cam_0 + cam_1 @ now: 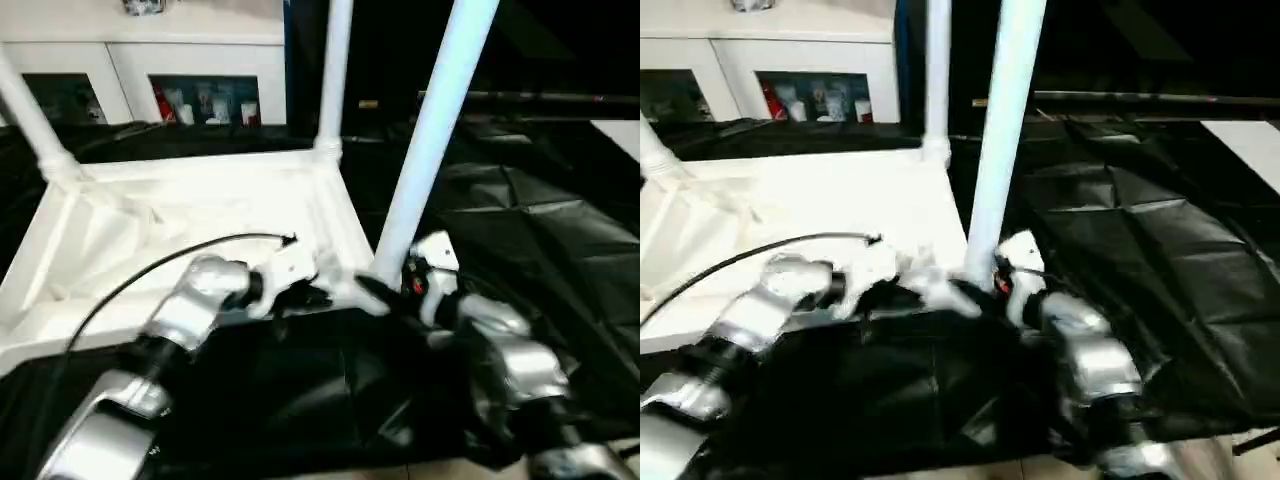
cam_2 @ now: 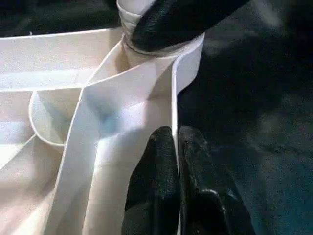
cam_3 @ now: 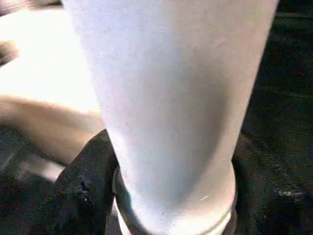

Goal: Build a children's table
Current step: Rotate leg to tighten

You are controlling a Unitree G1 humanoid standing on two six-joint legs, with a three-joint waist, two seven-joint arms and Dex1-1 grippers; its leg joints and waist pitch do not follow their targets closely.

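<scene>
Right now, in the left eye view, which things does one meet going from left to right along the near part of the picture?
Left silver forearm → left gripper, shut on the rim of the white plastic table top → tapered white tube leg at the near corner → right gripper around the leg's base → right silver forearm.

A lab: black-draped work table (image 1: 540,230), white glass-door cabinet (image 1: 130,70).

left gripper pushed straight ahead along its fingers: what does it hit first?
Likely the near-corner leg and the right gripper around its base. The left gripper pinches the tabletop's rim wall, which runs straight to that corner socket. Depth is unclear.
</scene>
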